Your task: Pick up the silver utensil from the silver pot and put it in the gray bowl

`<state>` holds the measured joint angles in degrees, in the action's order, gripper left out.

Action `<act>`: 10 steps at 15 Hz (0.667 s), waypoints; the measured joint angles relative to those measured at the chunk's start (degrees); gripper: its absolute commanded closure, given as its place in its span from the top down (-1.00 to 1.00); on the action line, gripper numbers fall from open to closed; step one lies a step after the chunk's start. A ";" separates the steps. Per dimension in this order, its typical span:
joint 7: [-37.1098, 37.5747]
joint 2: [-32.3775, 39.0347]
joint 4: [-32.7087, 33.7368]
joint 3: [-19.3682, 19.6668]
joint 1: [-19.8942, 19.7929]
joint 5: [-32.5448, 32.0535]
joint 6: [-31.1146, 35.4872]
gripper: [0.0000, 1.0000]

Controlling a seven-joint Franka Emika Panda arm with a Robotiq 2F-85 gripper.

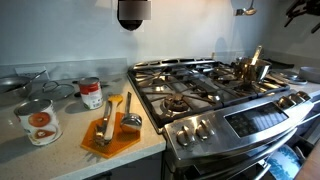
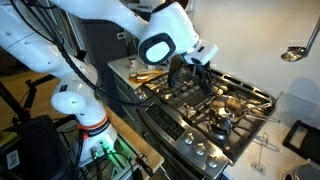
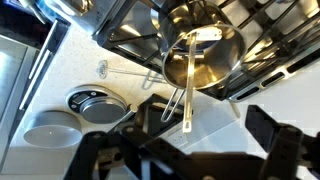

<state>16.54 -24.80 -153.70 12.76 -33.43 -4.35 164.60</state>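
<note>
The silver pot [image 3: 203,55] stands on the stove grate; it also shows at the stove's far end in an exterior view [image 1: 251,68]. The silver utensil [image 3: 188,100] leans in the pot, with its flat handle sticking out over the white counter. My gripper [image 3: 212,128] is open and empty, hovering above the handle end, which is still well below the two dark fingers. In an exterior view the gripper [image 2: 198,64] hangs over the stove. The gray bowl [image 3: 52,131] sits on the counter beside the pot.
A metal kitchen scale [image 3: 95,102] and a wire whisk [image 3: 122,72] lie between the bowl and the pot. At the stove's other side, the counter holds cans [image 1: 38,121] and an orange cutting board [image 1: 110,135]. The stove grates [image 1: 190,85] are raised.
</note>
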 measured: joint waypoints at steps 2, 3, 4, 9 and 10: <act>0.25 3.72 1.44 0.44 -0.20 1.10 2.61 1.00; 0.58 5.50 2.24 0.43 -0.51 1.14 3.80 1.00; 0.58 6.54 2.70 0.38 -0.58 1.14 4.13 1.00; 0.56 6.13 2.83 0.18 -0.54 1.14 4.13 1.00; 0.56 6.14 2.83 0.18 -0.54 1.14 4.13 1.00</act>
<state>17.10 -18.66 -150.87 12.94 -33.97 -3.21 168.73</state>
